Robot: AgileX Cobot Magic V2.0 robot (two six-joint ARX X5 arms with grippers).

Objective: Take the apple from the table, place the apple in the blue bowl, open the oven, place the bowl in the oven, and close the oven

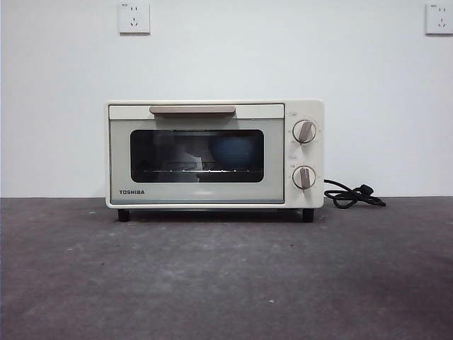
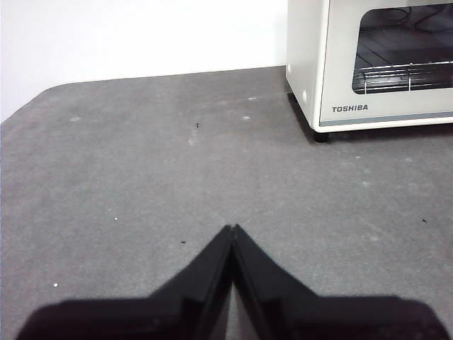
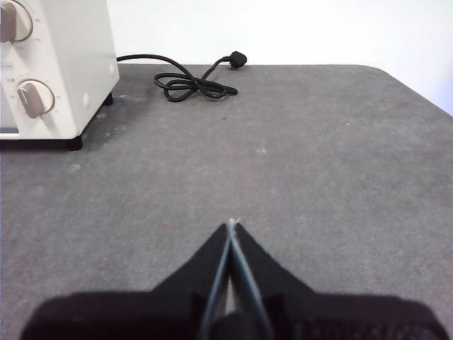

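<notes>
Tabletop (image 1: pixel 226 276) lay nearest, both the left hand (image 2: pixel 232 228) and right hand (image 3: pixel 231 223) clenched above it, grasping nothing; farther back stood the oven (image 1: pixel 214 154), door shut, the blue bowl (image 1: pixel 233 152) dimly visible inside, black cord (image 1: pixel 352 195) beside it

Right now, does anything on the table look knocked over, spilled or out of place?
Nothing stands out. The oven sits level on the table, door shut, with a blue bowl dimly visible through the glass. The black cord lies loosely coiled, unplugged, beside it. The left gripper and right gripper are shut, holding nothing.
</notes>
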